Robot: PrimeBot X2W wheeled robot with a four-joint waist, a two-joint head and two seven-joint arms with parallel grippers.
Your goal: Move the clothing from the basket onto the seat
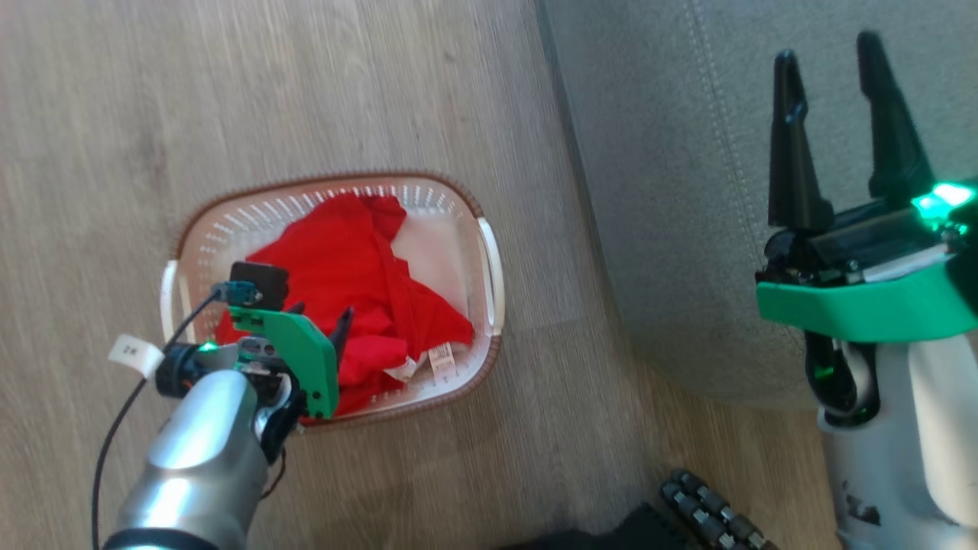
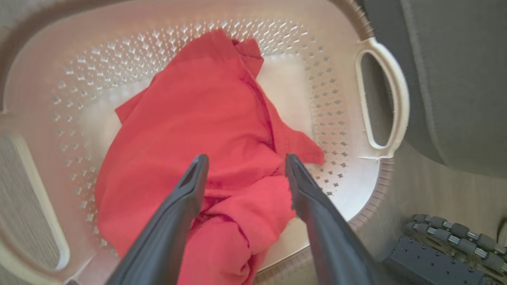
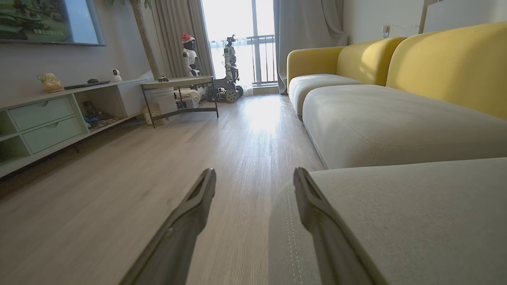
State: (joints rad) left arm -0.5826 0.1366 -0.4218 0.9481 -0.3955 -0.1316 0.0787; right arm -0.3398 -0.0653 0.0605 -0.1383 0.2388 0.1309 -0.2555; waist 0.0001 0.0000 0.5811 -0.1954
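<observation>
Red clothing (image 1: 359, 283) lies crumpled in the cream basket (image 1: 458, 198) on the wood floor, with a white label showing at its near edge. In the left wrist view the clothing (image 2: 206, 130) fills most of the basket (image 2: 340, 118). My left gripper (image 2: 243, 164) hangs open just above the cloth at the basket's near side, also seen from the head as the left gripper (image 1: 328, 325). The grey seat (image 1: 688, 191) spreads to the right of the basket. My right gripper (image 1: 837, 130) is open over the seat's edge, nothing between its fingers; the right gripper (image 3: 255, 178) is above the seat (image 3: 396, 221).
My wheeled base (image 1: 703, 512) shows at the bottom, close to the basket. Ahead in the right wrist view stretch wood floor (image 3: 178, 166), a yellow-backed sofa (image 3: 435, 59), a low cabinet (image 3: 47, 118), a side table (image 3: 178, 85) and other robots by the window.
</observation>
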